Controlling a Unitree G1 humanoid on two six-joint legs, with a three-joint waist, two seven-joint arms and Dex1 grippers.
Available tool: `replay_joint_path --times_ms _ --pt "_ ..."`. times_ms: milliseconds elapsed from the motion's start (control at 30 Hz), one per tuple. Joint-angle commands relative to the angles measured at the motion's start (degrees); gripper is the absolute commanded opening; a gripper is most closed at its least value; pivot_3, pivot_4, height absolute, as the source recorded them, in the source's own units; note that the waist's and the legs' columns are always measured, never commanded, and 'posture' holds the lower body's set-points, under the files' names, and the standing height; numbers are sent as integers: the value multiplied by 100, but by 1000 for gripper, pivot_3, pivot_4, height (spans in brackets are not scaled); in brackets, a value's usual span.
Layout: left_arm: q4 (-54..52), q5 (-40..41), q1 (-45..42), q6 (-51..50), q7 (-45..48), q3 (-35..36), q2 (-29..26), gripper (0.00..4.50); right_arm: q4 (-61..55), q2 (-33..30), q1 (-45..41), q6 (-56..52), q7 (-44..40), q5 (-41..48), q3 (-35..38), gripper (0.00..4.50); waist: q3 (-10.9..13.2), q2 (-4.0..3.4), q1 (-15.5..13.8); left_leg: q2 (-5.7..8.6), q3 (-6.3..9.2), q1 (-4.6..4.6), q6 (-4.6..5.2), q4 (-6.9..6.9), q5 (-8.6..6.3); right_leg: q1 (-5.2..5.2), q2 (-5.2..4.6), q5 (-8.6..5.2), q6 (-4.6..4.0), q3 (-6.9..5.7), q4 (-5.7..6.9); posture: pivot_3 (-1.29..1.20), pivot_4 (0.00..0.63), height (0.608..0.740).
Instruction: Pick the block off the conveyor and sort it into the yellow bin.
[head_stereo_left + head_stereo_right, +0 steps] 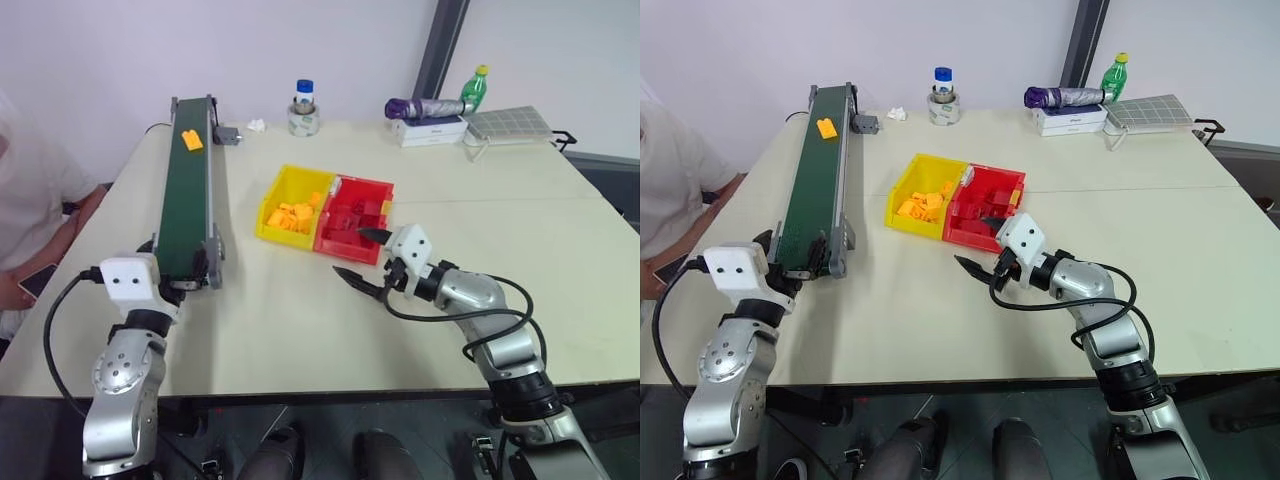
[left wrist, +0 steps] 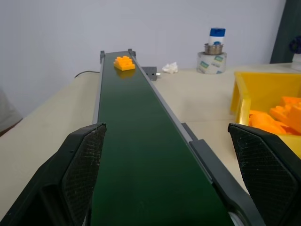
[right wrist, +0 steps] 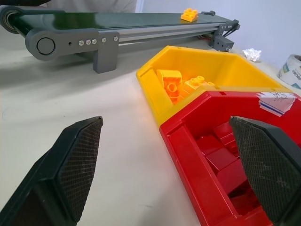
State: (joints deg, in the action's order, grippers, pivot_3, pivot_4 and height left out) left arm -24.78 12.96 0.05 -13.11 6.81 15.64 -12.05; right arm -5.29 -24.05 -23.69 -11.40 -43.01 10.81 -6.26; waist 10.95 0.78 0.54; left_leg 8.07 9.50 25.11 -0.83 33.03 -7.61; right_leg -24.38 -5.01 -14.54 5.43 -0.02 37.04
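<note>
The orange-yellow block (image 1: pixel 192 140) lies on the far end of the dark green conveyor (image 1: pixel 185 200), which runs along the table's left side. My left gripper (image 2: pixel 174 179) is open at the belt's near end, pointing along it, with one finger on each side and nothing between them; the block (image 2: pixel 124 62) is far ahead. The yellow bin (image 1: pixel 283 185) sits mid-table with several orange-yellow blocks inside. My right gripper (image 1: pixel 352 252) hangs open and empty just in front of the joined bins.
A red bin (image 1: pixel 368 183) with dark red blocks adjoins the yellow bin on its right. At the table's far edge stand a tape roll with a bottle (image 1: pixel 303 110), a box with an umbrella (image 1: pixel 430 108) and a green bottle (image 1: pixel 475 88). A person (image 1: pixel 30 200) sits at the left.
</note>
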Motion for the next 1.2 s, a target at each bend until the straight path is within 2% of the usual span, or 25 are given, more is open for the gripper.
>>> replay_joint_path --times_ms 33,1000,1200 --pt "-199 -67 -72 50 -115 -72 40 4377 -120 7 -94 111 13 21 41 4500 0 0 -1 0 0 0 0 0 0 0 0 0 0 0 0 0 150 740" --pt "-32 -46 -436 -207 -261 -100 -20 4377 -179 87 -24 110 70 -7 17 4500 0 0 2 0 -1 0 0 0 0 -1 1 0 0 -1 0 0 150 740" --pt "209 -267 -1236 -1025 -769 -164 -45 4377 -167 80 -46 113 59 -8 11 4500 0 0 -17 1 1 0 0 1 0 2 0 -3 6 -4 1 0 150 740"
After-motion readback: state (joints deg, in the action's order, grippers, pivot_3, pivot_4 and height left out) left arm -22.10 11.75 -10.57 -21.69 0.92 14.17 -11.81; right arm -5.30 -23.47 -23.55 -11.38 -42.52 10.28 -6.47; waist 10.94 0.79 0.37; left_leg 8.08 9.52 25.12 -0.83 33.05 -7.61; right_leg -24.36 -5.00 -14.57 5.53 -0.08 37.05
